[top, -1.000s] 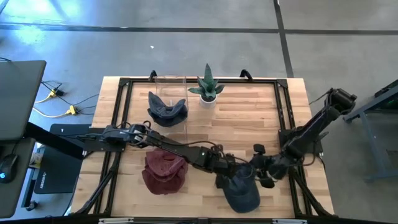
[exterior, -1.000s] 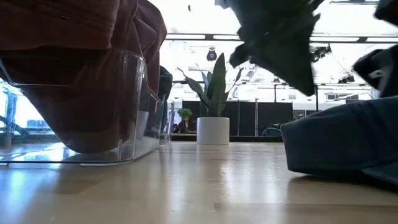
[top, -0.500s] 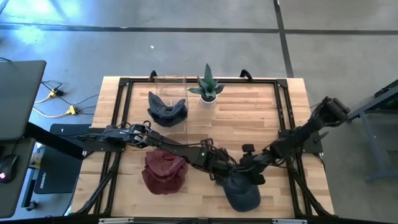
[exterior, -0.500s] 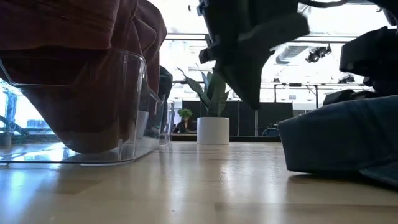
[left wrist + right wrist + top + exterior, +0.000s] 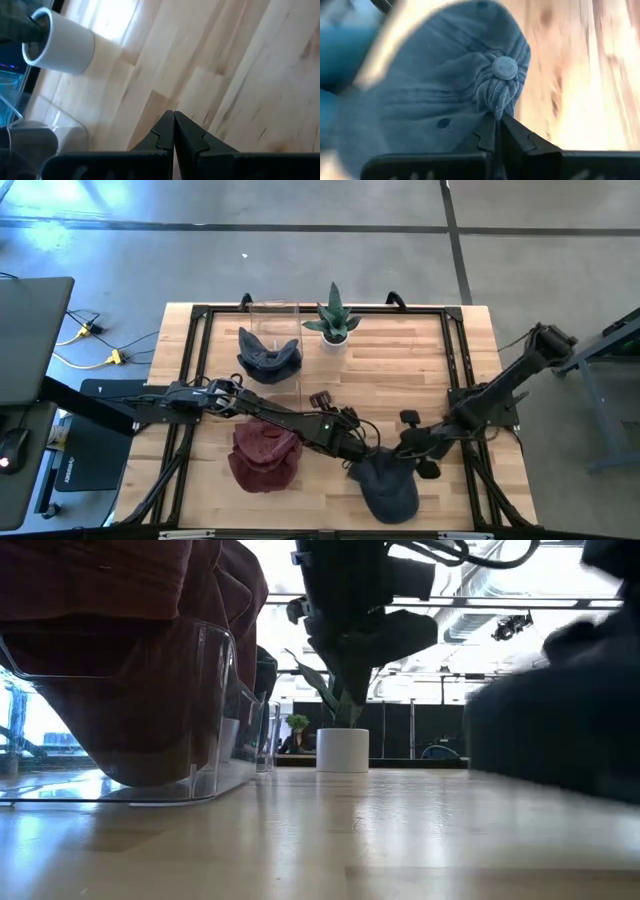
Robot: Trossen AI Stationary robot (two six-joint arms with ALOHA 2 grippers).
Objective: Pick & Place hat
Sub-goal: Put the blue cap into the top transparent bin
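Note:
The blue denim hat (image 5: 390, 488) lies near the table's front edge, right of centre; it fills the right of the low view (image 5: 560, 730). My right gripper (image 5: 388, 457) reaches in from the right and is shut on its crown (image 5: 445, 95). My left gripper (image 5: 319, 398) is shut and holds nothing. It hovers over bare wood (image 5: 173, 114) left of and beyond the hat, pointing toward the white pot. My right gripper pinches a gathered fold of the crown's cloth (image 5: 496, 102) between its two fingers, just below the hat's top button (image 5: 504, 67). The fingers come in slanting down from the table's right. In the low view the hat's underside toward the table's left stands slightly above the wood.
A red hat (image 5: 265, 457) sits in a clear container at the front left. A dark blue hat (image 5: 268, 356) fills another clear container farther back. A plant in a white pot (image 5: 335, 332) stands at the far middle. Black frame rails (image 5: 455, 370) run along the table's sides.
My right gripper has shut on the hat's crown. My left gripper has drawn away from the hat toward the far left. The hat's left side has risen a little.

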